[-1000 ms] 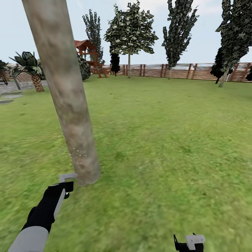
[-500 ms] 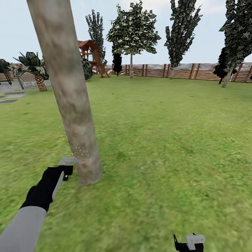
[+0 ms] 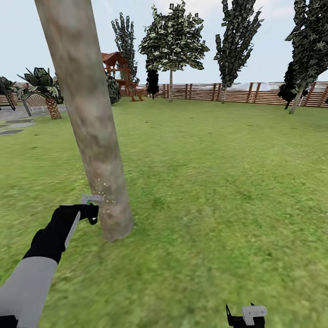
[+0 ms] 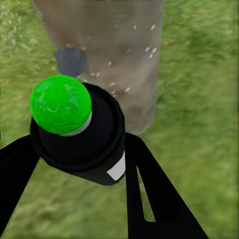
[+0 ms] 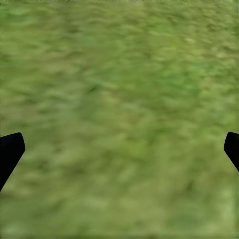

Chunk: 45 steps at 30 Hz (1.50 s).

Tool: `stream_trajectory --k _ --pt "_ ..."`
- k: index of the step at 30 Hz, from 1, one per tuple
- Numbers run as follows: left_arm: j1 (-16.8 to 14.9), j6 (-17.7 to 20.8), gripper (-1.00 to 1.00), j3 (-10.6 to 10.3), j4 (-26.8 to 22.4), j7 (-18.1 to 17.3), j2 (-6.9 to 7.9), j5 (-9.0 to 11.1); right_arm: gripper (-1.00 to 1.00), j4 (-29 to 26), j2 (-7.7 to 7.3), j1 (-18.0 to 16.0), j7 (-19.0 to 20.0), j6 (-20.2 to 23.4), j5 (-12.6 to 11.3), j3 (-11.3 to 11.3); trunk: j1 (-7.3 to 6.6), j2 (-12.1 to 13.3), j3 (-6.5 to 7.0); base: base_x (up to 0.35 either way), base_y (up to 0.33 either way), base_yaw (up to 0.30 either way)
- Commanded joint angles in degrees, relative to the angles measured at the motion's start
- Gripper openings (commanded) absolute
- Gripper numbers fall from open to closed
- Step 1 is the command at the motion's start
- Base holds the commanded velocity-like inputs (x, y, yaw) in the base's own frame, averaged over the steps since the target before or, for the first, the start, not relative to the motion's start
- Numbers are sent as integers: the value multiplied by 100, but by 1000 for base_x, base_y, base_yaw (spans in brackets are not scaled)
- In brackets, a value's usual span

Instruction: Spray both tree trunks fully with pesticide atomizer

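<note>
A thick mottled grey-beige tree trunk (image 3: 93, 136) leans across the left of the head view, its base in the lawn. My left gripper (image 3: 89, 210) is held close to the trunk's lower part, just left of it. In the left wrist view this gripper (image 4: 79, 149) is shut on the pesticide atomizer (image 4: 79, 134), a black canister with a round green top, pointed at the trunk (image 4: 124, 55). Tiny white-yellow specks of pesticide (image 3: 102, 191) hang at the bark above the gripper. My right gripper (image 3: 246, 317) sits low at the frame's bottom, open over bare grass (image 5: 119, 149).
Green lawn (image 3: 218, 182) stretches out to a brown slat fence (image 3: 237, 93). Dark thin-trunked trees (image 3: 234, 41) stand along it. At the far left are a short palm (image 3: 45, 91), a red-roofed play structure (image 3: 116, 68) and grey paving (image 3: 16, 125).
My left gripper has risen along the trunk with the atomizer, and the specks now sit higher on the bark. The camera shifted slightly at first. The right gripper has not moved.
</note>
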Motion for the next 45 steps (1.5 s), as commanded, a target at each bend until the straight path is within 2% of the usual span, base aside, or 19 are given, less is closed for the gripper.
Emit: stream_trajectory --k 1,3,7,9,10,18,26,45 --pt "-30 54 -100 23 -8 -62 43 -55 100 8 -1 -2 -41 -16 61 -18 -1 -2 -5 0 0 0" --pt "-107 86 -100 39 -38 -69 268 -51 100 8 -4 -3 -42 -15 61 -18 -1 -2 -5 0 0 0" --pt "-65 164 -100 21 -573 -55 177 -47 100 8 -5 -1 -44 -15 61 -18 -1 -2 -5 0 -153 0" --pt "-63 318 -100 22 -700 -52 157 -47 100 8 -5 -1 -45 -15 61 -18 -1 -2 -5 0 -247 0" --pt "-57 560 -100 23 -761 -41 154 -54 100 8 -2 -2 -45 -15 61 -18 -1 -2 -5 0 -261 0" --pt "-31 737 -100 55 -708 -7 225 -98 100 8 9 -5 -45 -15 61 -10 -1 -2 -5 0 -265 123" --pt "-25 738 -100 49 -695 9 208 -107 100 8 12 -1 -45 -16 61 -11 -1 -2 -5 0 -269 260" --pt "-23 738 -100 58 -688 34 192 -108 100 8 12 -2 -44 -15 61 -10 -1 -2 -5 44 -269 35"
